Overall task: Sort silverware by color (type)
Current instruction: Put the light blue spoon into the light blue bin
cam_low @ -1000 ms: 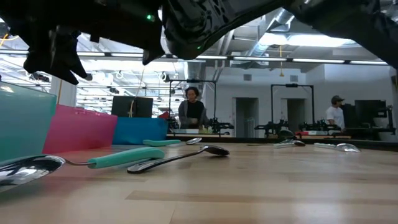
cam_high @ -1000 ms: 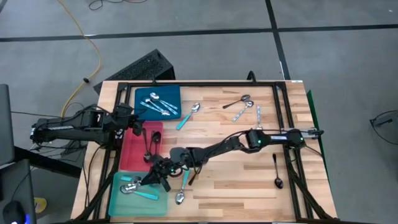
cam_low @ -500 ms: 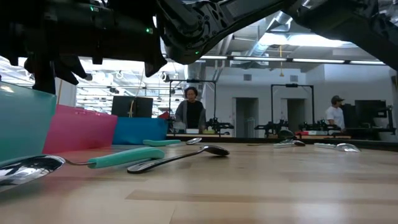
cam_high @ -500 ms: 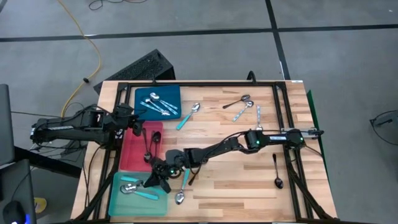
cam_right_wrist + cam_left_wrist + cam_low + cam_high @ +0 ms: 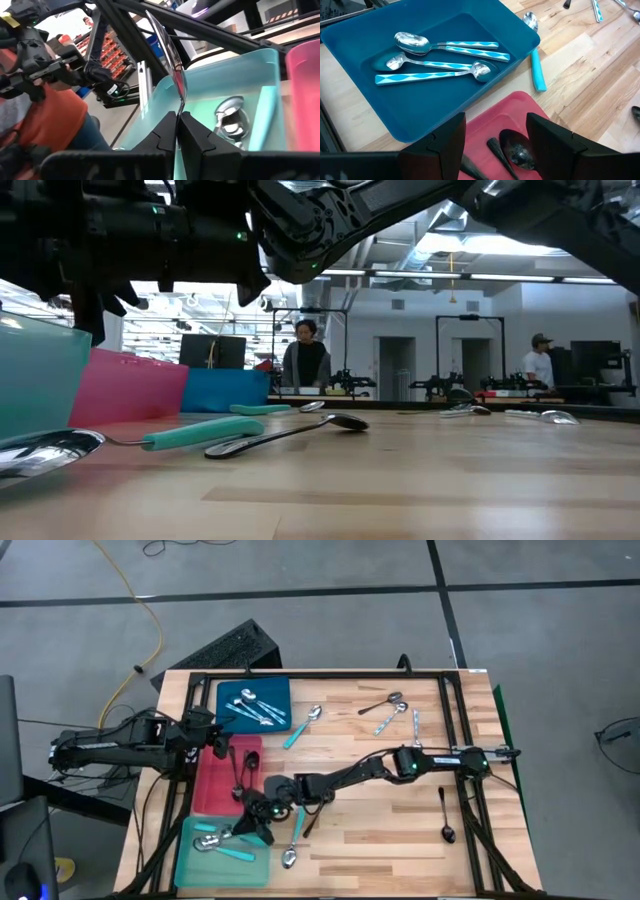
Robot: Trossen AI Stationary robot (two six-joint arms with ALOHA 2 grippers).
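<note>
My right gripper (image 5: 250, 829) reaches across to the teal tray (image 5: 190, 868) at the near left and is shut on a thin shiny spoon (image 5: 167, 55), which sticks out ahead of the fingers over the tray. Turquoise-handled spoons (image 5: 236, 853) lie in that tray. My left gripper (image 5: 495, 140) hangs open above the red tray (image 5: 208, 790), which holds black spoons (image 5: 517, 152). Four spoons with diamond-patterned handles (image 5: 445, 62) lie in the blue tray (image 5: 228, 690). More spoons (image 5: 390, 720) lie loose on the table. My right gripper pinches a narrow metal part of the spoon (image 5: 178, 102) between its two fingertips. The fingers come in about level from the table's right side. The spoon runs on from the fingertips, lifted clear above the teal tray; which end is held does not show.
Loose on the wood lie a turquoise-handled spoon (image 5: 303, 727) near the blue tray, another (image 5: 293, 840) beside the teal tray, and black spoons at the far side (image 5: 381, 703) and near right (image 5: 446, 815). People stand in the room beyond the table (image 5: 307, 360).
My right gripper has sunk a little over the teal tray's right rim with the spoon and has tipped toward level. The left arm has kept still.
</note>
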